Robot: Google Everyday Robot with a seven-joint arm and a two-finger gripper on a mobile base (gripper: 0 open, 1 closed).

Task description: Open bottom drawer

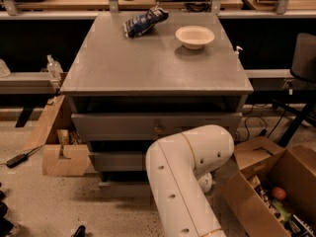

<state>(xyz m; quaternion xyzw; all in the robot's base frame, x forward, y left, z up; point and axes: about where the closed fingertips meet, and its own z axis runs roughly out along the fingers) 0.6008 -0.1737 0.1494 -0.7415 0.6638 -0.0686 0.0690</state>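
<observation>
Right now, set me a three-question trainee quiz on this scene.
1. True or false: the bowl sits on the cabinet.
2. What lies left of the bowl, on the same top? A bag; B mug; C plate.
3. What hides the claw and part of the bottom drawer?
Key: 1 true; 2 A; 3 the arm.
</observation>
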